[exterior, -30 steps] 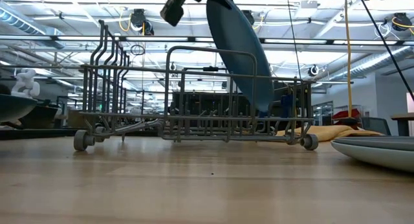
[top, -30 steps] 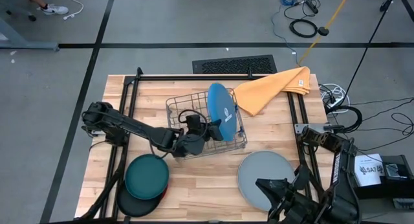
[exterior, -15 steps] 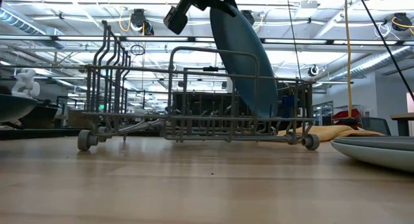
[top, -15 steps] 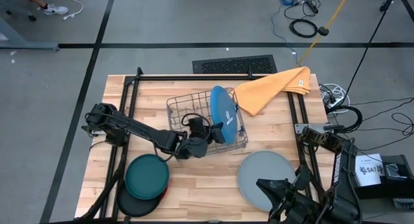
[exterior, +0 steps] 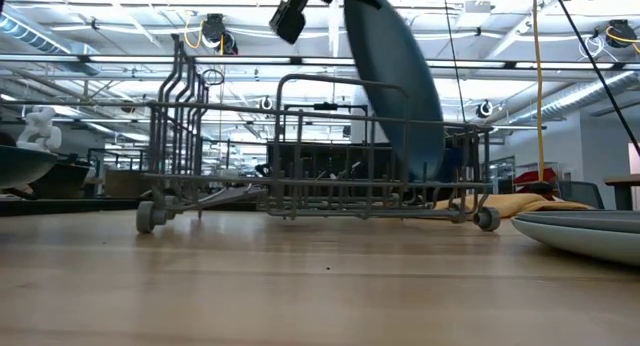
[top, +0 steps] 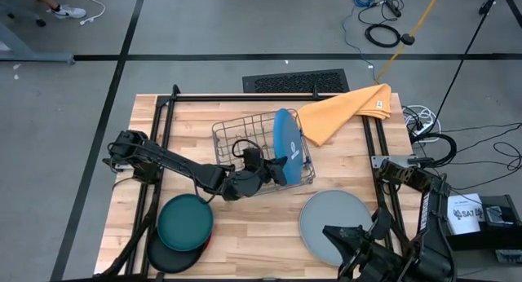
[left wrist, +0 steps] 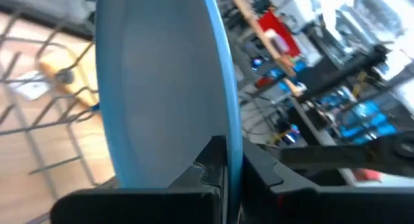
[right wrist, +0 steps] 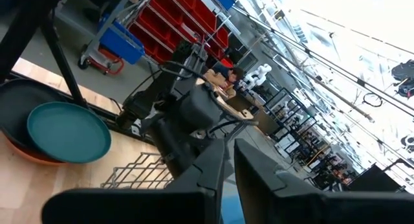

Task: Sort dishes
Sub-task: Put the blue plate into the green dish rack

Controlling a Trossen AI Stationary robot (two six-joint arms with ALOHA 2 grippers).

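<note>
A bright blue plate (top: 287, 145) stands on edge in the wire dish rack (top: 236, 139), leaning, with its lower rim (exterior: 425, 166) down among the wires. My left gripper (top: 274, 163) is shut on its raised rim. A grey plate (top: 330, 210) lies flat at the near right. A dark teal plate (top: 185, 218) tops a stack at the near left, over a black plate (top: 167, 257) and an orange-red one (right wrist: 26, 154). My right gripper (top: 328, 231) hovers shut above the grey plate, holding nothing. My left gripper pinches the bright blue plate's rim (left wrist: 231, 120) between its two fingers, one finger on each face. The fingers come about level from the table's left. The plate stands tilted, held at its upper edge, with its lower rim inside the rack.
A yellow-orange cloth (top: 342, 111) lies at the far right, just beyond the rack. The rack rests on small wheels (exterior: 150, 216) on the wooden table (top: 245, 225). Bare wood lies between the teal stack and the grey plate.
My left gripper has moved a little toward the table's right edge with the blue plate. The plate now stands more edge-on from above, and the rack has rolled the same way with it.
</note>
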